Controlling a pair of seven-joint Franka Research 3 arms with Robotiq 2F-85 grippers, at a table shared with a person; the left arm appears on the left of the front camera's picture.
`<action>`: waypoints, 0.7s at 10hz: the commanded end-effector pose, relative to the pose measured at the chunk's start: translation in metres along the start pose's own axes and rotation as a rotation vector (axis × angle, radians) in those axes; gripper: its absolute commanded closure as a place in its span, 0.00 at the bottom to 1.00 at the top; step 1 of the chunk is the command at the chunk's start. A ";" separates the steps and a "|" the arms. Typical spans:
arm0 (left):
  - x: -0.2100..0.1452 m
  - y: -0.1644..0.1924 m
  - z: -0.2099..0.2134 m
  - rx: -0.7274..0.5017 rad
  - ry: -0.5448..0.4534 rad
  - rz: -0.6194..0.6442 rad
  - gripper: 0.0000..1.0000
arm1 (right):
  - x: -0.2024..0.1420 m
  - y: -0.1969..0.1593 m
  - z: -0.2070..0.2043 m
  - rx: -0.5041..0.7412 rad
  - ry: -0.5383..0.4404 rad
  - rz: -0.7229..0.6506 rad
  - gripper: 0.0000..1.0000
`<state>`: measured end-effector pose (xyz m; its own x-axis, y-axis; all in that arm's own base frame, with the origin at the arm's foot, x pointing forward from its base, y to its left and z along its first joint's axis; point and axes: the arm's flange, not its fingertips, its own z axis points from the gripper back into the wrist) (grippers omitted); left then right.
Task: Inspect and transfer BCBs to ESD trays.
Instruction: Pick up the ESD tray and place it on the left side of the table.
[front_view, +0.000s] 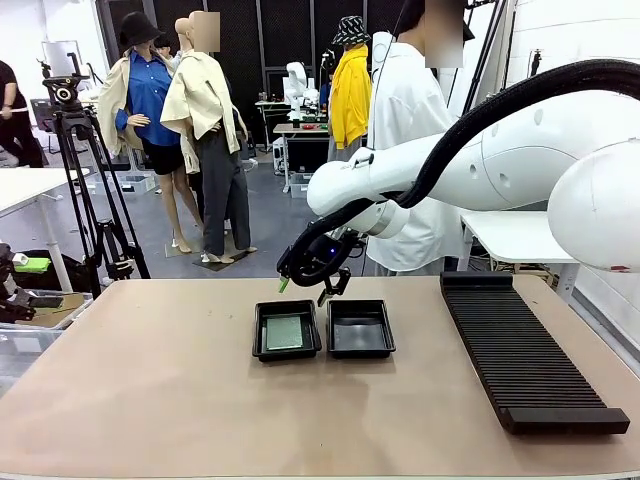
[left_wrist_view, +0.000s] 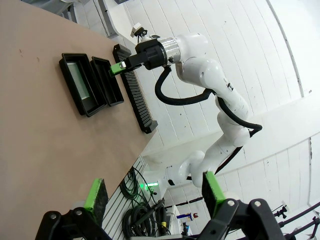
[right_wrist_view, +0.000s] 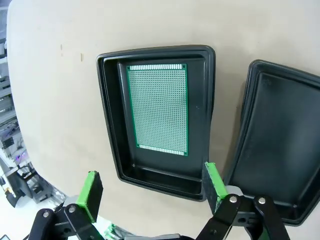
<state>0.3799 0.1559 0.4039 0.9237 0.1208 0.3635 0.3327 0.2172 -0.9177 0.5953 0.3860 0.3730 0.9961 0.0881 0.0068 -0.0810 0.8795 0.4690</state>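
**Front view** – My right gripper (front_view: 307, 287) hangs over the far edge of the two ESD trays with its jaws spread wide and nothing in them. One BCB (front_view: 285, 332) lies flat on the floor of the loaded tray (front_view: 257, 338). The empty tray (front_view: 360, 330) sits just beside it, on the side of the ribbed rack (front_view: 525, 350).

**Left wrist view** – My left gripper (left_wrist_view: 155, 192) is well apart from both trays, its pads wide apart and gripping nothing. The loaded tray (left_wrist_view: 75, 95) and the empty tray (left_wrist_view: 107, 82) lie far off on the table (left_wrist_view: 40, 140).

**Right wrist view** – My right fingers (right_wrist_view: 92, 190) are fully parted and hold nothing. The BCB (right_wrist_view: 157, 107) lies beyond the fingertips, in line with the gap between them and touched by neither. It lies within the loaded tray's (right_wrist_view: 111, 115) walls – the empty tray (right_wrist_view: 280, 140) is alongside.
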 end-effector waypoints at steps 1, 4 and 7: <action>0.000 -0.002 0.001 -0.001 -0.002 -0.006 0.00 | -0.001 -0.003 -0.001 0.008 -0.015 -0.001 0.00; 0.000 -0.002 0.001 -0.001 -0.002 -0.006 0.00 | -0.001 -0.003 -0.001 0.008 -0.015 -0.001 0.00; 0.000 -0.002 0.001 -0.001 -0.002 -0.006 0.00 | -0.001 -0.003 -0.001 0.008 -0.015 -0.001 0.00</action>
<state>0.3799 0.1559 0.4039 0.9237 0.1208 0.3635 0.3327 0.2172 -0.9177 0.5954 0.3860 0.3729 0.9961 0.0880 0.0070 -0.0810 0.8795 0.4690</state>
